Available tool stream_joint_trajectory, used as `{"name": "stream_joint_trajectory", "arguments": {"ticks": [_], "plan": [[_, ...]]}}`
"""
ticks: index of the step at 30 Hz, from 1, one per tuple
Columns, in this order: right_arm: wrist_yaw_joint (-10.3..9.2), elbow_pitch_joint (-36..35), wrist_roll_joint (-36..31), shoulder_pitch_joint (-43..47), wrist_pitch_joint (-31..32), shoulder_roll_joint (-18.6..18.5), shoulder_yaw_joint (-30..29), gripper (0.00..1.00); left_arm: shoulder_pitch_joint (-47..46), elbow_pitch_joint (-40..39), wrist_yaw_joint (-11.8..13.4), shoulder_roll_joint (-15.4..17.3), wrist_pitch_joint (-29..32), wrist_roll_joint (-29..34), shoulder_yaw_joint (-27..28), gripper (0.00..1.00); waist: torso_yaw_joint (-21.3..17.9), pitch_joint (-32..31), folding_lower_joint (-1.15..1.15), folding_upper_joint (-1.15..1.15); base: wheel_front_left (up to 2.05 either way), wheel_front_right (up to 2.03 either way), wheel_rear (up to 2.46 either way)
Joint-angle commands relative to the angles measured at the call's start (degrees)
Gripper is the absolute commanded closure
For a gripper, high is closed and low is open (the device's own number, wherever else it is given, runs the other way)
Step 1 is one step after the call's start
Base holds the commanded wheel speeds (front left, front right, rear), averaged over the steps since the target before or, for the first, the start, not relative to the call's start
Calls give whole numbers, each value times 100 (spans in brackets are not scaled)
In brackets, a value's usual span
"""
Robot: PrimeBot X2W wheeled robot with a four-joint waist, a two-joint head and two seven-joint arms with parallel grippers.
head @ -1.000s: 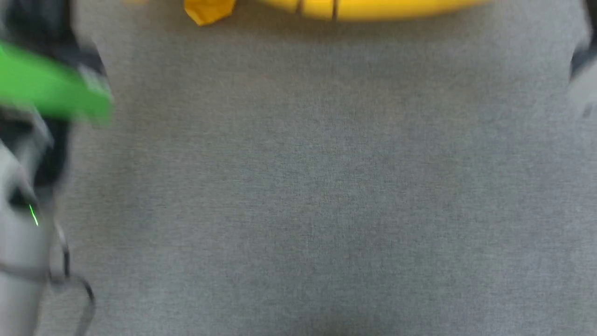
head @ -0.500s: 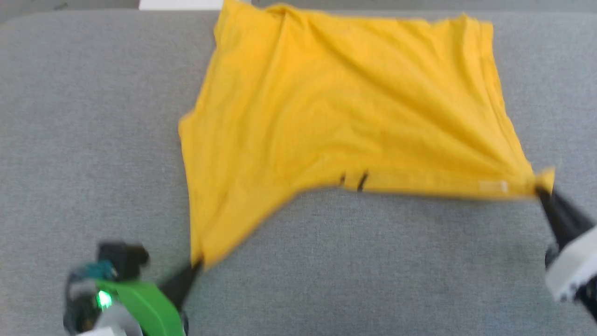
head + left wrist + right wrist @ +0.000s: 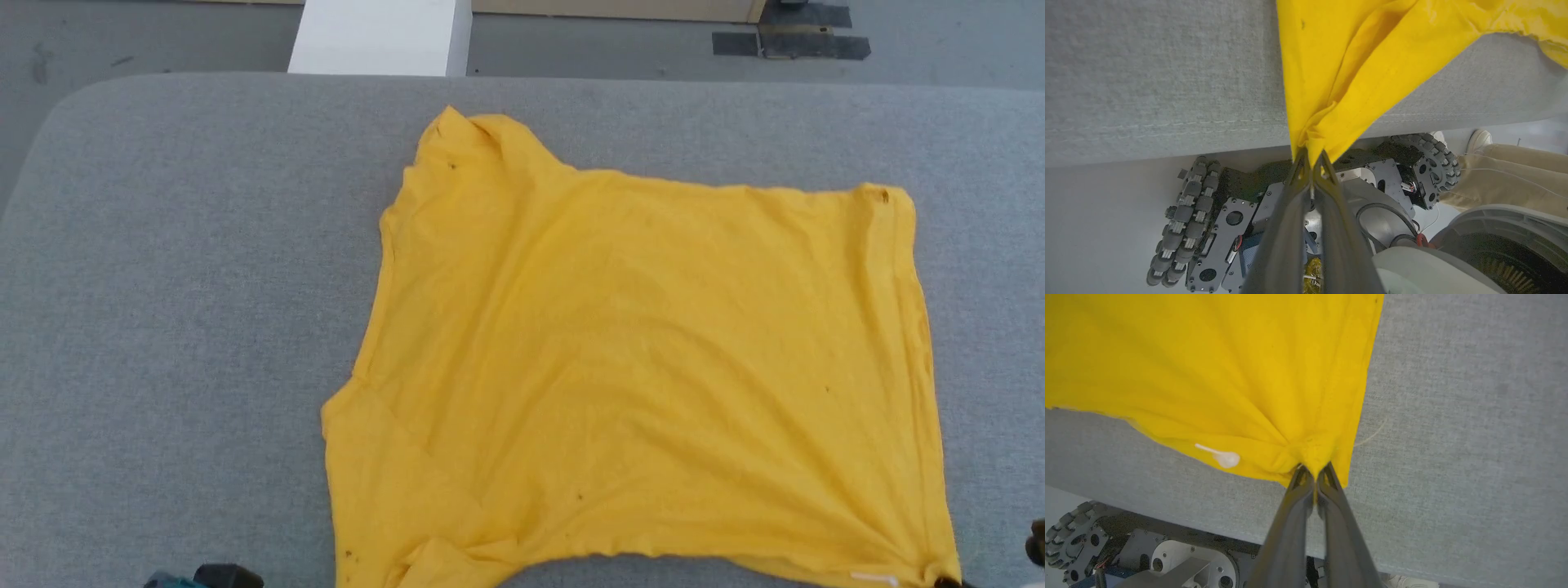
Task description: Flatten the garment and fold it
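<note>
Garment (image 3: pixel 653 367) flatter than before, plain yellow, lightly creased, left pincer (image 3: pixel 1312 164) and right pincer (image 3: pixel 1314 473) pinching corners

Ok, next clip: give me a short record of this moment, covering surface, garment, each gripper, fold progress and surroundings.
surface: grey fabric-covered table
garment: yellow, spread mostly flat, plain side up, creases fanning from both near corners
left gripper: shut on the garment's near left corner, at the table's near edge
right gripper: shut on the garment's near right corner, above the table
fold progress: not yet begun
surroundings: white box beyond the table; a person's trouser leg beside the robot
</note>
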Motion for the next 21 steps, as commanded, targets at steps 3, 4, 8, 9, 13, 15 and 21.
{"name": "stream_joint_trajectory", "arguments": {"ticks": [3, 4, 8, 9, 13, 15, 21], "plan": [[-8, -149, 120, 271, 149, 104, -126, 100, 255, -155, 55, 129, 31, -140, 104, 100, 17, -134, 1, 0, 0, 0, 0], [-8, -210, 116, 309, 142, 131, -187, 100, 271, -220, 59, 141, -41, -128, 165, 100, 14, -153, 1, 0, 0, 0, 0], [-8, -407, 65, 272, 48, 172, -315, 100, 145, -421, 1, 166, -368, 59, 351, 100, -7, -188, 1, 0, 0, 0, 0], [-8, -444, 46, 239, 37, 160, -313, 100, 84, -469, -23, 170, -432, 121, 373, 100, -16, -188, 1, 0, 0, 0, 0], [-8, -605, -80, -151, -137, 65, -314, 100, -472, -718, -195, 193, -652, 480, 424, 100, -76, -88, 1, 0, 0, 0, 0], [-8, -652, -130, -369, -210, -12, -289, 100, -755, -805, -261, 205, -685, 609, 434, 100, -104, 5, 1, 0, 0, 0, 0], [-8, -729, -232, -1160, -449, -264, -218, 100, -1704, -943, -509, 252, -807, 915, 557, 100, -213, 373, 1, 0, 0, 0, 0]]}}
